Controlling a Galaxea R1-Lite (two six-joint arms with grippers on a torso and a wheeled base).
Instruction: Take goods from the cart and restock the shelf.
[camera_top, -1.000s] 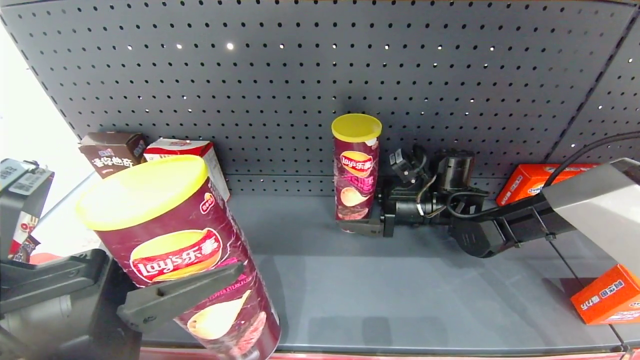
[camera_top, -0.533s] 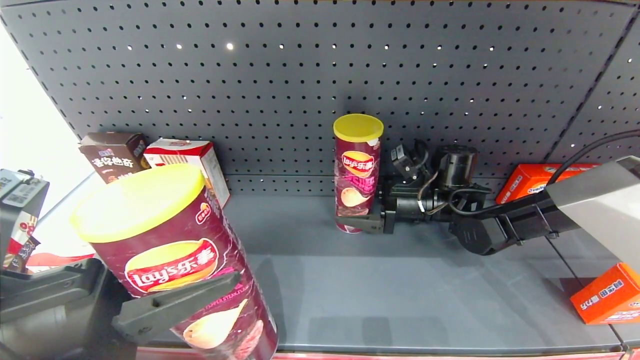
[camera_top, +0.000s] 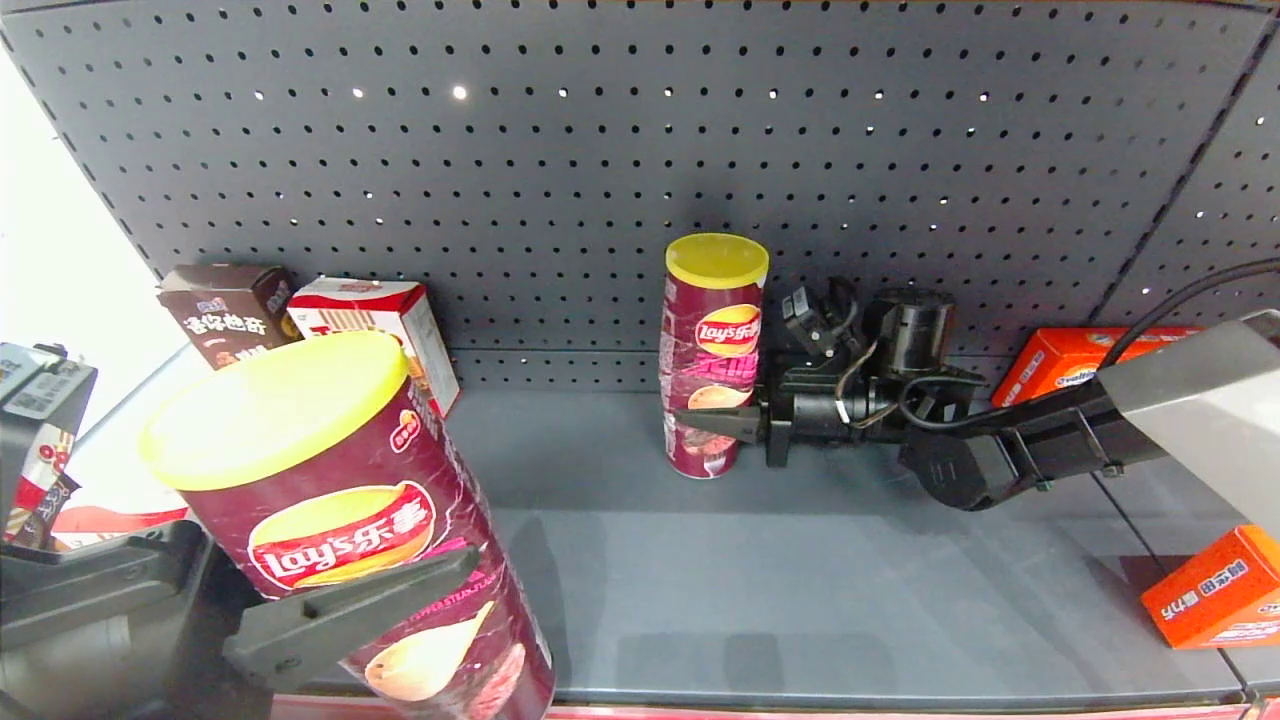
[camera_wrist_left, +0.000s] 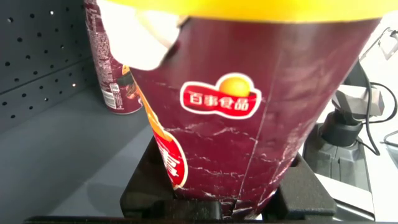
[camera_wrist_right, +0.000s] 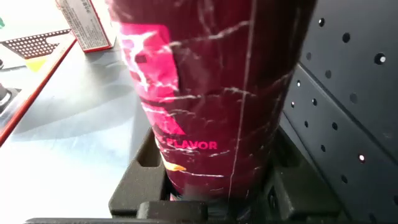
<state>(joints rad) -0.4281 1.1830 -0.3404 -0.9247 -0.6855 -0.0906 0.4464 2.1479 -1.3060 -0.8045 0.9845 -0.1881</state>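
Grey shelf (camera_top: 800, 600), pegboard (camera_top: 600, 150) back: both arms loaded.
Right gripper (camera_top: 703, 422) clamps upright chip canister (camera_top: 712, 340) near back edge; left gripper (camera_top: 400, 590) clamps tilted chip canister (camera_top: 330, 500) at front-left corner.

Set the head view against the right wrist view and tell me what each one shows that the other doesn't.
Head view alone: the left gripper shut on the front chip can, the brown box and two orange boxes. Right wrist view alone: a perforated panel lying past the shelf's edge. Both: the right gripper shut on the rear chip can, the shelf, the pegboard and the red-and-white box.
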